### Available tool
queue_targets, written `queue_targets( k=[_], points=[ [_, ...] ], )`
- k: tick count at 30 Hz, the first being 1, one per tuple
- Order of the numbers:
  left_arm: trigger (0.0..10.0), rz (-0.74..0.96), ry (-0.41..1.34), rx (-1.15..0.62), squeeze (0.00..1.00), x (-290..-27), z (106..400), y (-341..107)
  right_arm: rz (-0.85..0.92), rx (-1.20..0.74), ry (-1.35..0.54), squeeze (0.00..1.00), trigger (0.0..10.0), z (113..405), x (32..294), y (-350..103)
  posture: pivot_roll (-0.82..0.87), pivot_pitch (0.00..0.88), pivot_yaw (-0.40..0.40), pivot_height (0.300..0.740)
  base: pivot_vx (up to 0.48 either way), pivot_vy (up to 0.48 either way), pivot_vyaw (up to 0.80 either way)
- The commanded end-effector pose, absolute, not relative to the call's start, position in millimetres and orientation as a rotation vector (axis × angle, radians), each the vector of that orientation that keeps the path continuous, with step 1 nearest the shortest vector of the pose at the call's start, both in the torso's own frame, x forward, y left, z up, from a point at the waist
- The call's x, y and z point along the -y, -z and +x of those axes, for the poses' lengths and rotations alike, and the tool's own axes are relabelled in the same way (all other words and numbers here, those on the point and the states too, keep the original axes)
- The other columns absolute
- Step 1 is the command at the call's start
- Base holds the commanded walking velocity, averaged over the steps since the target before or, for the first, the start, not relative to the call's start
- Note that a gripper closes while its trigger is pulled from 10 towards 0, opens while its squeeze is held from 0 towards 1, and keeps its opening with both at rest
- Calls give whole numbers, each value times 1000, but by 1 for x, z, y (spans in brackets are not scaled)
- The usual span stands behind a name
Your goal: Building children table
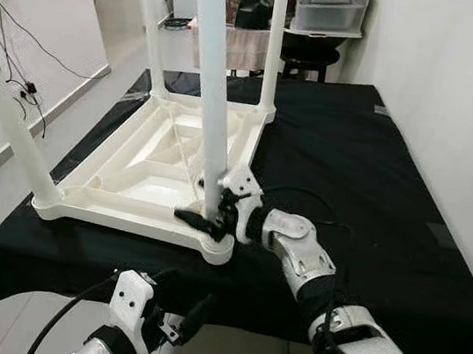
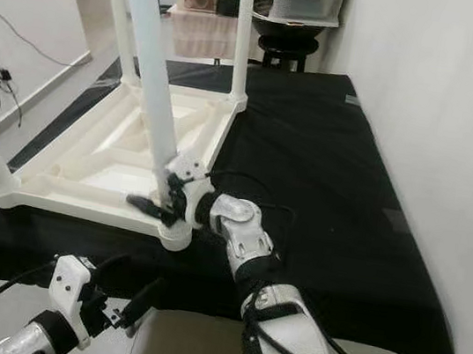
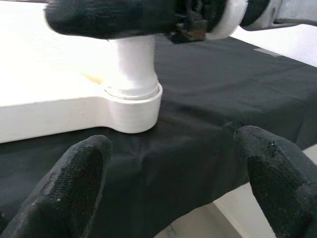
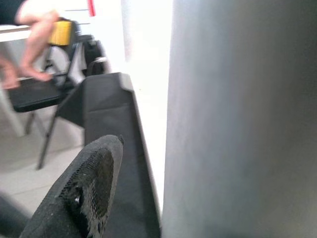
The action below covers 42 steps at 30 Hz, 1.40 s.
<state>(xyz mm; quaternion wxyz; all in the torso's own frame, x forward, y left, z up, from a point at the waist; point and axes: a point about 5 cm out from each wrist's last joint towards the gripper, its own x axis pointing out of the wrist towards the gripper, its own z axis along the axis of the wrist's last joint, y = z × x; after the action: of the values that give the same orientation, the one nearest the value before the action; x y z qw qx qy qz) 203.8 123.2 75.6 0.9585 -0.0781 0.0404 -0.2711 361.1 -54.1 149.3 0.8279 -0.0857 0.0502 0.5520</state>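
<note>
The white children's table (image 1: 154, 165) lies upside down on a black cloth (image 1: 355, 159), its legs pointing up. The right gripper (image 1: 206, 217) sits at the table's near corner, its black fingers open around the base of the near leg (image 1: 210, 84). The left gripper (image 3: 173, 183) hovers just off the cloth's near edge, facing that same corner, fingers (image 3: 74, 183) apart with nothing between them

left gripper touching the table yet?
No. The left gripper hangs open below the black cloth's edge, apart from the upturned table.
</note>
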Motion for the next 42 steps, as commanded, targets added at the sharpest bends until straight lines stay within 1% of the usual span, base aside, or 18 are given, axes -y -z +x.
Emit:
queue_targets(
  k=[1,2,3,7,16,17,18,19,20,21,22,23,26,29,37,38,40,42],
  points=[
    [10000,-155,531,-102,0,-126,203,-71,-160,-111,-1222,0,10000,362,51,-155,14,0,33,740,0,0,0],
    [10000,-154,529,-103,0,-125,204,-71,-152,-124,-1242,0,3098,363,56,-156,18,0,32,740,0,0,0],
    [10000,-150,528,-103,0,-125,204,-71,-128,-130,-1251,0,0,365,60,-158,23,0,29,740,0,0,0],
    [10000,-146,526,-103,0,-125,204,-70,-108,-127,-1257,0,0,367,65,-161,22,0,30,740,0,0,0],
    [10000,-151,530,-109,0,-125,201,-69,-188,-84,-1188,0,0,364,81,-150,21,0,28,740,0,0,0],
    [10000,-151,530,-109,0,-125,200,-69,-174,-84,-1139,0,0,363,81,-144,26,0,18,740,0,0,0],
    [10000,-151,529,-109,0,-125,199,-69,-171,-69,-859,0,0,366,80,-132,35,0,4,740,0,0,0],
    [10000,-151,529,-109,0,-125,199,-69,-171,-69,-859,0,0,366,80,-132,35,0,4,740,0,0,0],
    [10000,-151,528,-109,0,-125,198,-69,-169,-59,-651,0,0,366,81,-124,35,0,4,740,0,0,0],
    [10000,-151,528,-109,0,-125,198,-69,-169,-59,-651,0,0,366,81,-124,35,0,4,740,0,0,0],
    [10000,-156,523,-108,0,-126,198,-70,-108,-91,-541,0,0,346,67,-100,40,0,22,740,0,0,0],
    [10000,-156,517,-108,0,-128,198,-70,-74,-115,-492,0,0,329,56,-86,27,0,37,740,0,0,0],
    [10000,-153,520,-112,0,-129,200,-71,-48,-105,-532,0,0,322,45,-87,19,0,42,740,0,0,0],
    [10000,-169,514,-106,0,-129,201,-71,-81,-58,-563,0,0,336,45,-100,15,0,28,740,0,0,0],
    [10000,-160,502,-96,0,-128,204,-72,-82,-48,-565,0,0,342,41,-105,23,0,18,740,0,0,0],
    [10000,-160,489,-90,0,-128,206,-72,-44,-33,-689,1000,10000,343,31,-115,26,0,13,740,0,0,0],
    [10000,-160,489,-90,0,-128,206,-72,-44,-33,-689,1000,10000,343,31,-115,26,0,13,740,0,0,0],
    [10000,-167,488,-87,0,-127,207,-72,-16,-8,-870,1000,10000,346,27,-131,20,0,15,740,0,0,0]
  ],
)
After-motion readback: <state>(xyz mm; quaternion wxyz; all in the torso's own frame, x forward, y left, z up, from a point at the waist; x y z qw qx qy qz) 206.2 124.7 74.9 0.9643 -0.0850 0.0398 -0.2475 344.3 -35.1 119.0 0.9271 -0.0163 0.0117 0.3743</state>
